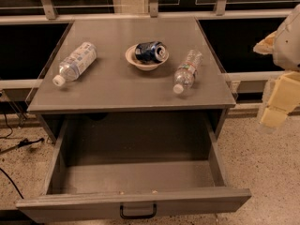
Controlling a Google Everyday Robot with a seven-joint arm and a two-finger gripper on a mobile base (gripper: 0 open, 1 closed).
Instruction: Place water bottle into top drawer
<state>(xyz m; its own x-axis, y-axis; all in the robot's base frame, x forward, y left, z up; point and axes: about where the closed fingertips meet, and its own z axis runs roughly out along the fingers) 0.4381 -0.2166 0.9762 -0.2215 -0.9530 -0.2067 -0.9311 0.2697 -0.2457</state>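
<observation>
Grey metal cabinet, seen from front & above. Top drawer (136,201) is pulled out toward the camera, w/ a black handle (138,213) centred on its front panel. A couple of small pale specks (153,191) lie on the top edge of the drawer's front panel.

Water bottle (186,71) lies on its side on the cabinet's top surface (117,88), right part. Its white cap points toward the front edge, base toward the back; narrow red/green label round its middle. It's on top, not in the drawer.

Left of it, near the centre, sits a white bowl (143,63) w/ a blue can (151,51) lying tilted in it; bowl & water bottle are apart. At far left lies a 2nd bottle (75,62) w/ a big white-and-blue label, also on its side, cap toward front-left.

Gripper (276,109) is at the right edge of view, beside the cabinet, over the speckled floor (253,163) & well apart from the water bottle. It's pale yellowish, hanging below a white arm section (290,36), partly cut off by the edge. It's open.

Dark cables (9,139) lie on the floor at left.
</observation>
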